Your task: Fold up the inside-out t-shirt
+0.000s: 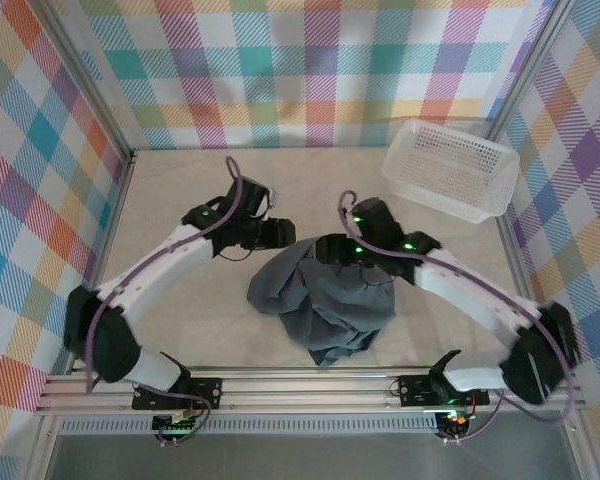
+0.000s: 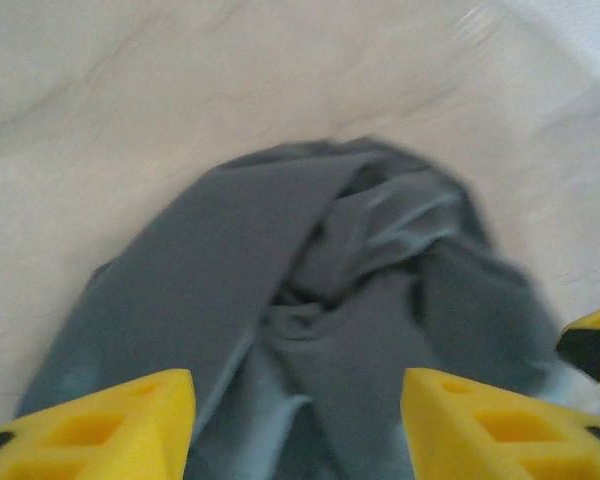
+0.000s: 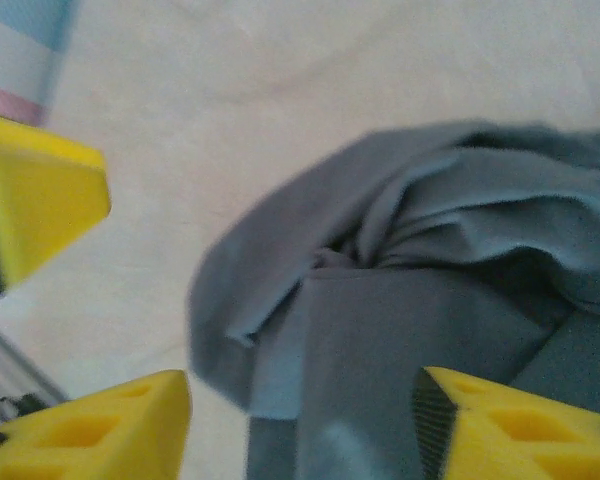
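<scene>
The inside-out t-shirt [image 1: 320, 300] lies in a crumpled dark slate-grey heap at the middle of the table. My left gripper [image 1: 277, 233] hangs over the heap's upper left corner. In the left wrist view its yellow fingers [image 2: 110, 425] stand wide apart, open, with the shirt [image 2: 310, 330] lying loose below them. My right gripper [image 1: 325, 250] is at the heap's top edge. Its yellow fingers [image 3: 100, 435] are also spread open above the bunched cloth [image 3: 420, 300], and nothing is pinched between them.
A white mesh basket [image 1: 450, 168] lies tilted at the back right near the checked wall. Bare beige tabletop [image 1: 180, 190] surrounds the heap. The aluminium rail [image 1: 310, 385] with both arm bases runs along the near edge.
</scene>
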Controlling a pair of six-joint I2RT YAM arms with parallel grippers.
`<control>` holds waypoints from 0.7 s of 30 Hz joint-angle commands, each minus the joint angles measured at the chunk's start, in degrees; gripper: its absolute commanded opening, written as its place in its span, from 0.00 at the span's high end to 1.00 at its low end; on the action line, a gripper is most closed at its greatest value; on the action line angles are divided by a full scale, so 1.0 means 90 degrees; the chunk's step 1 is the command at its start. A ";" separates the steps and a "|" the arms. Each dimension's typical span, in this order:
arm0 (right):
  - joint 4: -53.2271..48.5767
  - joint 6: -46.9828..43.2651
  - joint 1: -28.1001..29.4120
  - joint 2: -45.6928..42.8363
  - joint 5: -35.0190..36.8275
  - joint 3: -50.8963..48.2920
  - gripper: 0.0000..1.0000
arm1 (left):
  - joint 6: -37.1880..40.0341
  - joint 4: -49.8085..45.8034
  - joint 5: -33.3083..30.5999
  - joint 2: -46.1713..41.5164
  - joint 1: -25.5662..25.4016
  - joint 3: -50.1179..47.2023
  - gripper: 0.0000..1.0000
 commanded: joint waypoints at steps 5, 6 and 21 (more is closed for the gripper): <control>0.0551 0.0163 0.0002 0.1028 -0.1017 -0.0125 0.78 | 0.0250 0.0202 0.0935 0.1573 0.0121 0.0300 0.15; 0.0746 0.0196 0.0001 0.0855 -0.1247 -0.0285 0.91 | 0.0291 0.0183 0.1044 0.1809 0.0121 0.0392 0.13; -0.0269 0.1179 0.0316 -0.2295 -0.1739 -0.3192 0.99 | 0.0227 0.0162 0.1166 0.2085 0.0355 0.0896 1.00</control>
